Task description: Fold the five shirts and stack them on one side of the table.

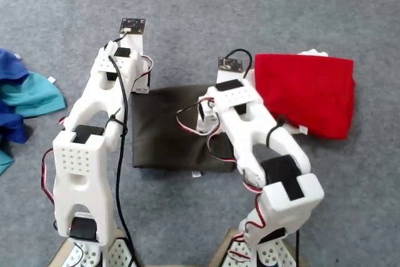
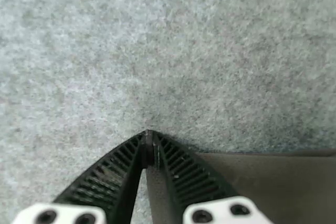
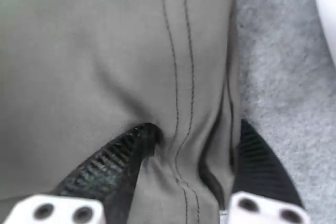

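A dark olive shirt (image 1: pixel 175 129) lies folded flat in the middle of the table. My left gripper (image 1: pixel 139 87) is at its far left corner. In the left wrist view that gripper (image 2: pixel 148 136) is shut, its tips meeting at the shirt's corner with nothing between them. My right gripper (image 1: pixel 204 117) is at the shirt's right edge. In the right wrist view it (image 3: pixel 197 129) stands open astride the stitched hem (image 3: pixel 178 77): one finger (image 3: pixel 121 161) rests on the cloth, the other (image 3: pixel 257 156) at the edge by the carpet. The cloth puckers between them.
A folded red shirt (image 1: pixel 306 92) lies at the right, with a bit of white cloth (image 1: pixel 312 52) showing behind it. Blue and teal shirts (image 1: pixel 25 95) lie crumpled at the left edge. Grey carpet (image 1: pixel 206 17) covers the table.
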